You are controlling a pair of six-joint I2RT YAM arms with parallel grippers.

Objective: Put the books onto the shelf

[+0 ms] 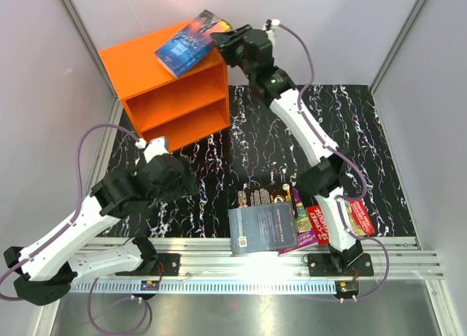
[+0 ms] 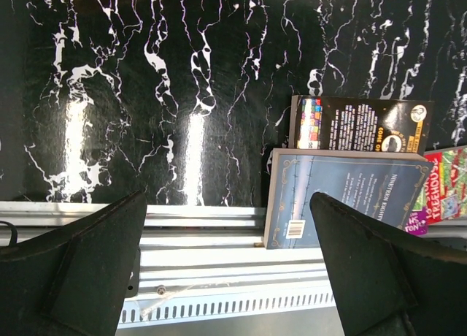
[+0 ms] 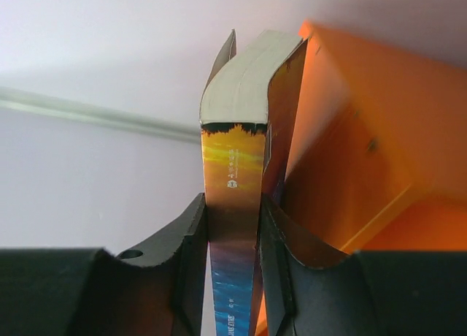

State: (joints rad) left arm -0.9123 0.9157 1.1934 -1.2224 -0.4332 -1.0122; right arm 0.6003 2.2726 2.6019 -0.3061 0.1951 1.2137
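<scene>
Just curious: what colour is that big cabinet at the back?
The shelf is bright orange, clearest from the top external view.

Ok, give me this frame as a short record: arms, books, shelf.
right gripper: shut on blue book, held tilted over the top of the orange shelf
left gripper: open, empty, above the table
shelf compartments: no book seen in either
books at near edge: grey-blue book on top, black book, green-purple book, red book
</scene>
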